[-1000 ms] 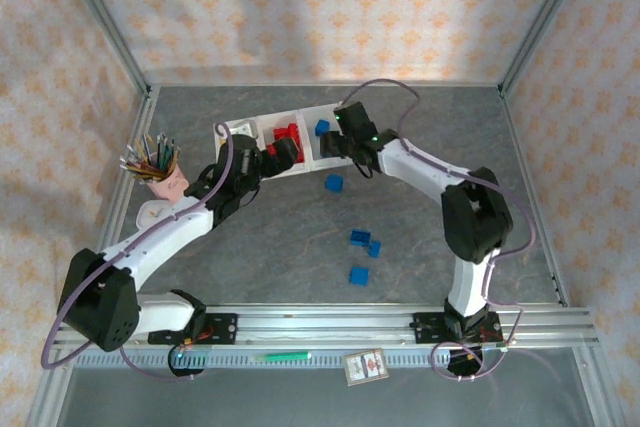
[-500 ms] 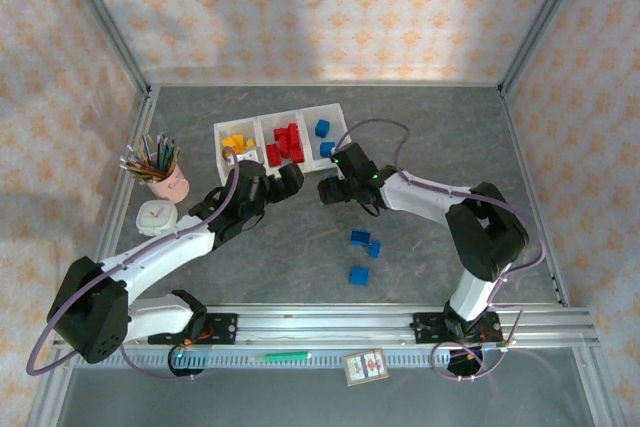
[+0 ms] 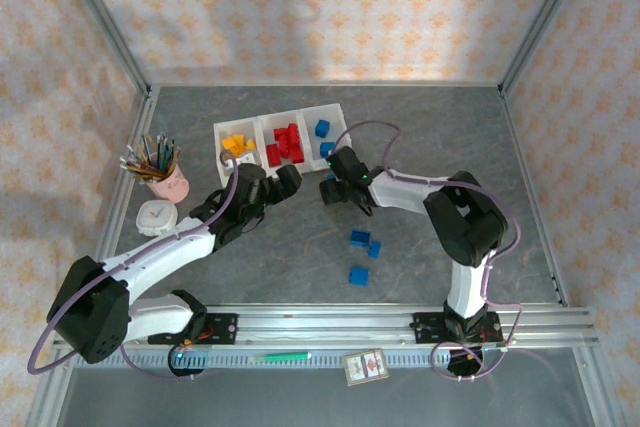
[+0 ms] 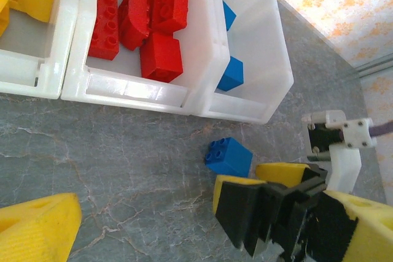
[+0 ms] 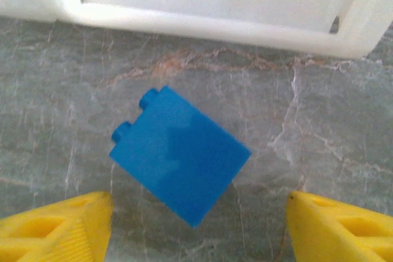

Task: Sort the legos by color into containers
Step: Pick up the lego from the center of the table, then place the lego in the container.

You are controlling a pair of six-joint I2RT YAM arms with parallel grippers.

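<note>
step: pick-up of blue lego [image 5: 181,161], lying skewed on counter [image 3: 450,127] just before containers [image 4: 123,90]. right end effector [image 5: 196,222] over it, fingers apart on either side, no contact. left end effector [image 3: 287,179] spread wide, empty, near containers. next: lower, square to brick, close, carry to container holding blue. counter grey, marbled; walls [image 3: 300,7] orange-patterned, metal frame [image 3: 102,17].

Blue lego [image 5: 181,164] on grey table [image 5: 319,121], white bin [image 5: 215,4] beyond, end effector [image 5: 196,216] spread
</note>
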